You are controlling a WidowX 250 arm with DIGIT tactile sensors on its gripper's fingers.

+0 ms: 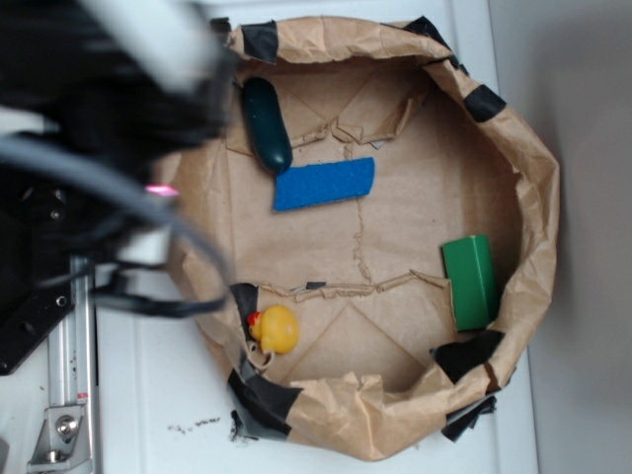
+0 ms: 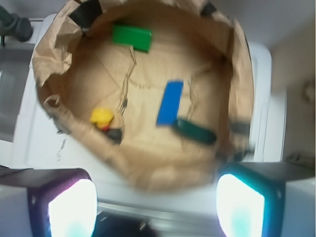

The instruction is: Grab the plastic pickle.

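The plastic pickle (image 1: 267, 124) (image 2: 196, 131) is a dark green glossy oblong lying inside a brown paper-lined basin (image 1: 528, 158) (image 2: 54, 54), by the wall, with one end next to the blue sponge (image 1: 324, 185) (image 2: 170, 102). My gripper (image 2: 155, 202) is open, high above and outside the basin rim, and nothing sits between its two glowing pads (image 2: 71, 207). In the exterior view the arm (image 1: 109, 109) is a dark blur at the upper left and its fingers are hidden.
A bright green block (image 1: 470, 281) (image 2: 132, 37) rests by the basin's wall opposite the pickle. A yellow rubber duck (image 1: 276, 329) (image 2: 101, 117) sits near another part of the rim. Black tape patches the paper rim. The basin stands on a white surface (image 1: 158, 395).
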